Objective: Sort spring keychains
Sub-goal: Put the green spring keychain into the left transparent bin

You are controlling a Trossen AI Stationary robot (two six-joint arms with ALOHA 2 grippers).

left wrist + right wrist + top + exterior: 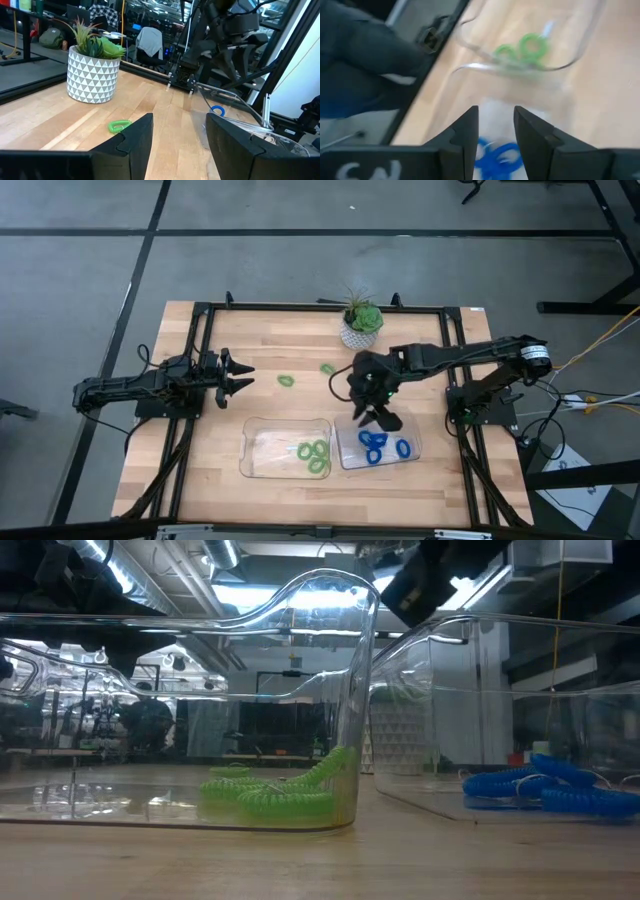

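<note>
Two clear trays stand side by side near the table's front. The left tray (262, 448) holds several light green spring keychains (315, 455), the right tray (412, 448) several bright blue ones (375, 448). Two green keychains lie loose on the table (287, 380), (328, 368). My right gripper (378, 416) hovers over the right tray's far edge, open and empty, with the blue keychains (495, 156) below it. My left gripper (238, 375) waits open at the table's left, level with the nearer loose green keychain (119, 126).
A potted plant in a white patterned pot (361, 323) stands at the table's far edge, close behind the loose green keychains. A black frame (200, 310) runs along the table's sides. Bare wood lies between the left gripper and the trays.
</note>
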